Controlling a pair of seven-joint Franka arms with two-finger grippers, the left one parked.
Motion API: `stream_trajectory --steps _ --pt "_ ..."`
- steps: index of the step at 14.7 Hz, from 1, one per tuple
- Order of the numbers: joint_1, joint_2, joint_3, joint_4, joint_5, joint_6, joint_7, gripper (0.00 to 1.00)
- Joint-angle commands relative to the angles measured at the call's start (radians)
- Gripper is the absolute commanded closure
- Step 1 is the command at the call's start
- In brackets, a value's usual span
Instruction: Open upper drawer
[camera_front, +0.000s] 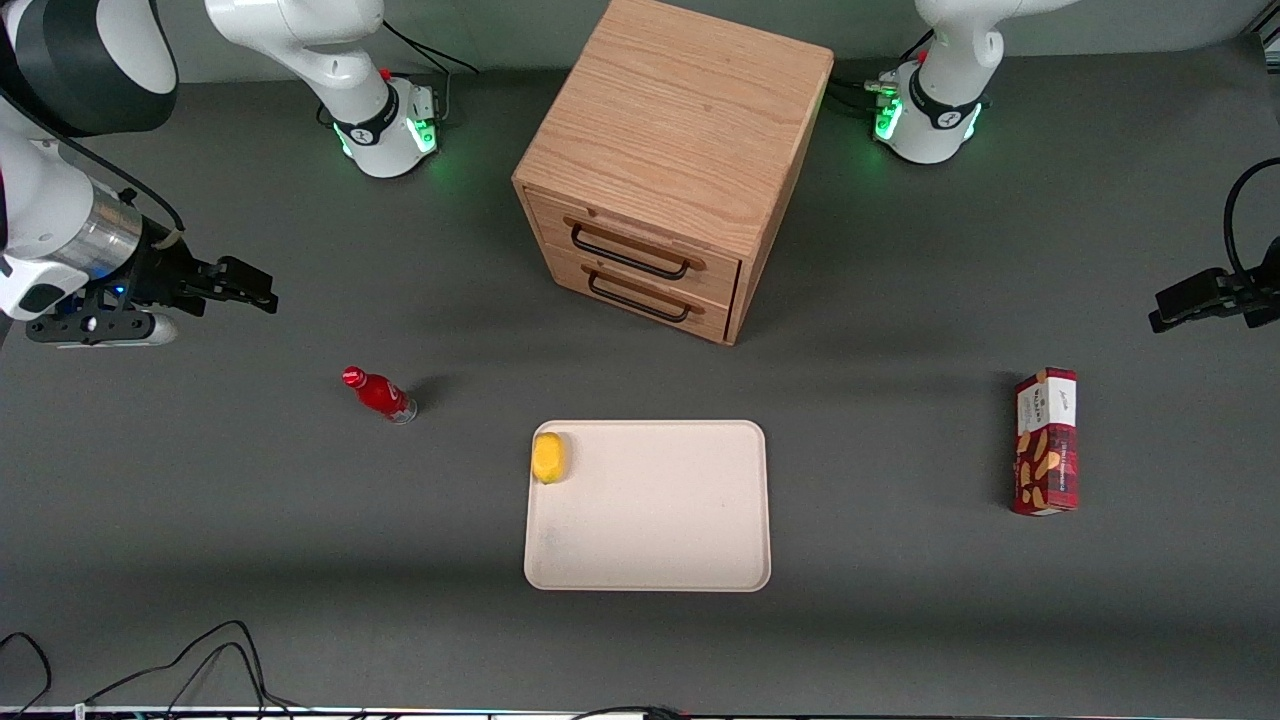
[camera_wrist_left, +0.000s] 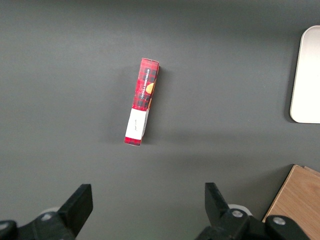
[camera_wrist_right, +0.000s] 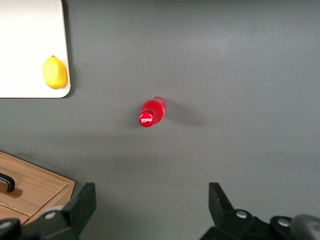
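The right arm's gripper (camera_front: 262, 287) hangs over bare tabletop (camera_front: 200, 520) near the working arm's end, fingers pointing almost straight down. In the right wrist view its two fingers (camera_wrist_right: 80, 207) stand wide apart with nothing between them: it is released, holding nothing.

Nearest to it stands an upright red bottle (camera_front: 380, 394), nearer the front camera than the gripper and apart from everything else. Open grey surface lies between the gripper and the wooden cabinet (camera_front: 680, 130), which sits at mid-table toward the robots' edge, turned at a slant.

The upper drawer (camera_front: 640, 250) is closed, its front flush with the cabinet face and its long black bar handle (camera_front: 628, 254) lying across it; the lower drawer (camera_front: 640, 298) beneath is closed too.

In front of the cabinet, nearer the camera, a cream tray (camera_front: 660, 560) lies flat, with a lemon (camera_front: 548, 457) in its corner closest to the bottle. A red snack box (camera_front: 1046, 441) lies toward the parked arm's end.
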Motion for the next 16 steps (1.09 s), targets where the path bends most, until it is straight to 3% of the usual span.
stream_trajectory --steps 1,7,13,16 --pt "-0.014 -0.017 0.002 -0.005 -0.027 -0.010 0.022 0.00" --pt "-0.018 0.029 0.006 0.055 -0.025 -0.033 -0.237 0.00" --pt "0.016 0.062 0.037 0.078 -0.010 -0.033 -0.255 0.00" --pt "0.034 0.084 0.111 0.079 -0.012 -0.033 -0.278 0.00"
